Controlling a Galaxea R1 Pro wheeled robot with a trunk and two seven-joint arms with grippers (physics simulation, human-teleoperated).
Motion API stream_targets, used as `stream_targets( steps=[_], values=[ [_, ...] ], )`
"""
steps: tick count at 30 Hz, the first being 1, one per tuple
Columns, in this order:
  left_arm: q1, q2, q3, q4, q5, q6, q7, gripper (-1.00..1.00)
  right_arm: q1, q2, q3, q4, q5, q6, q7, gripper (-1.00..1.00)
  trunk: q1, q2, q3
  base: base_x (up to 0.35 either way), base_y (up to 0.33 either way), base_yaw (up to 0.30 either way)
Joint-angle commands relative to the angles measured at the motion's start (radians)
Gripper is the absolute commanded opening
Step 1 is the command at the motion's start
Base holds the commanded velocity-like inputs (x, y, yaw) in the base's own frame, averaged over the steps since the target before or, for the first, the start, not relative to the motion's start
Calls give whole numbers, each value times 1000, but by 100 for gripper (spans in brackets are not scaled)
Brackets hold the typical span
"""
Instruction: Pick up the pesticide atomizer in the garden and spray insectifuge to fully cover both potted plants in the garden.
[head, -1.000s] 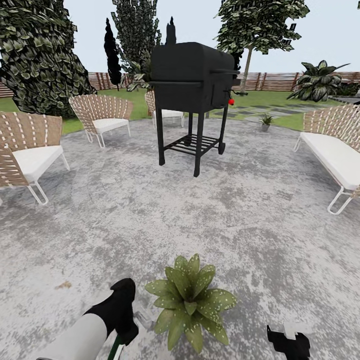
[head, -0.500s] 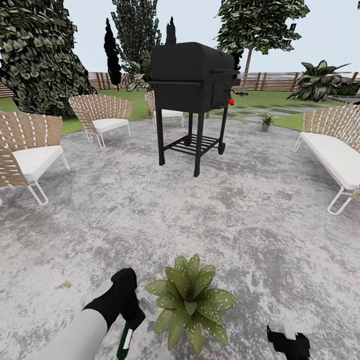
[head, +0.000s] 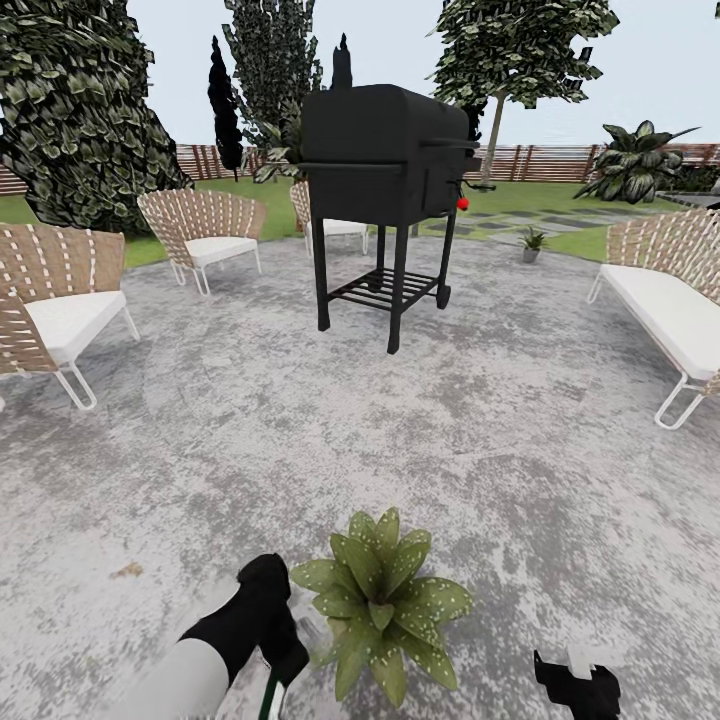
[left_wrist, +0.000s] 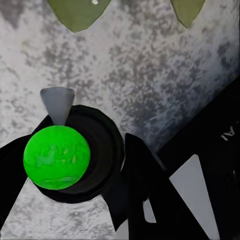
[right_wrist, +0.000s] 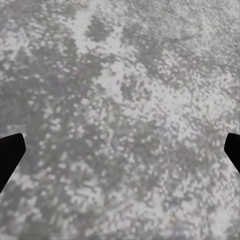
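My left gripper (head: 272, 655) is shut on the pesticide atomizer (head: 269, 702), whose dark green body with a white band pokes out below the black hand. In the left wrist view the atomizer's bright green round top (left_wrist: 56, 157) and grey nozzle (left_wrist: 57, 102) sit between black fingers (left_wrist: 142, 185), over grey stone. One potted plant (head: 380, 605), a speckled green rosette, stands just right of that gripper; its leaf tips (left_wrist: 75, 12) show ahead of the nozzle. A second potted plant (head: 531, 243) sits far off at the patio's edge. My right gripper (head: 578, 684) is open over bare patio (right_wrist: 120, 120).
A black grill (head: 385, 190) stands mid-patio ahead. Wicker chairs (head: 60, 300) line the left side, another (head: 205, 235) sits further back, and a wicker sofa (head: 670, 300) is on the right. Lawn, wooden fence (head: 540, 160) and dark trees lie beyond.
My left arm has swung right with the atomizer, bringing it closer to the near plant's leaves. The right gripper and the view have stayed still.
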Motion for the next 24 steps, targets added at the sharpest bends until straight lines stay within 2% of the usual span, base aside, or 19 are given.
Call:
stream_targets(
  steps=[1, 3, 5, 8, 11, 13, 15, 17, 18, 19, 22, 23, 24],
  values=[
    [-9, -1, -1, -2, -10, 8, -11, -100, -1, 0, -5, 2, 11, -3, -5, 100, 0, 0, -1, 0, 0, 0],
    [-36, 7, 3, -1, -11, 8, -15, -100, -1, 0, -5, 2, 11, -3, -6, 100, 0, 0, -1, 0, 0, 0],
    [-37, 43, 5, 0, -7, 5, -15, -100, -1, 0, -5, 2, 11, -3, -5, 100, 0, 0, -1, 0, 0, 0],
    [-28, 69, -1, 11, -11, 1, -15, -100, -1, 0, -5, 2, 11, -3, -5, 100, 0, 0, -1, 0, 0, 0],
    [9, 61, -3, 17, -10, 0, -9, -100, -1, 0, -5, 2, 11, -3, -5, 100, 0, 0, -1, 0, 0, 0],
    [22, 41, -26, 9, -10, 0, -10, -100, -1, 0, -5, 2, 11, -3, -5, 100, 0, 0, -1, 0, 0, 0],
    [12, 17, -47, -8, -9, 8, -14, -100, -1, 0, -5, 2, 11, -3, -5, 100, 0, 0, -1, 0, 0, 0],
    [1, 12, -51, -58, -6, 15, -18, -100, -1, 0, -5, 2, 11, -3, -5, 100, 0, 0, -1, 0, 0, 0],
    [-10, 11, -52, -97, -10, 17, -35, -100, -1, 0, -5, 2, 11, -3, -5, 100, 0, 0, -1, 0, 0, 0],
    [-33, 11, -53, -126, -13, 18, -79, -100, -1, 0, -5, 2, 11, -3, -5, 100, 0, 0, -1, 0, 0, 0],
    [-98, 12, -56, -146, -27, 25, -166, -100, -1, 0, -5, 2, 11, -3, -5, 100, 0, 0, -1, 0, 0, 0],
    [-117, 16, -56, -146, -62, 27, -182, -100, -1, 0, -5, 2, 11, -3, -5, 100, 0, 0, -1, 0, 0, 0],
    [-120, 18, -56, -143, -77, 27, -187, -100, -1, 0, -5, 2, 11, -3, -5, 100, 0, 0, -1, 0, 0, 0]
  ],
)
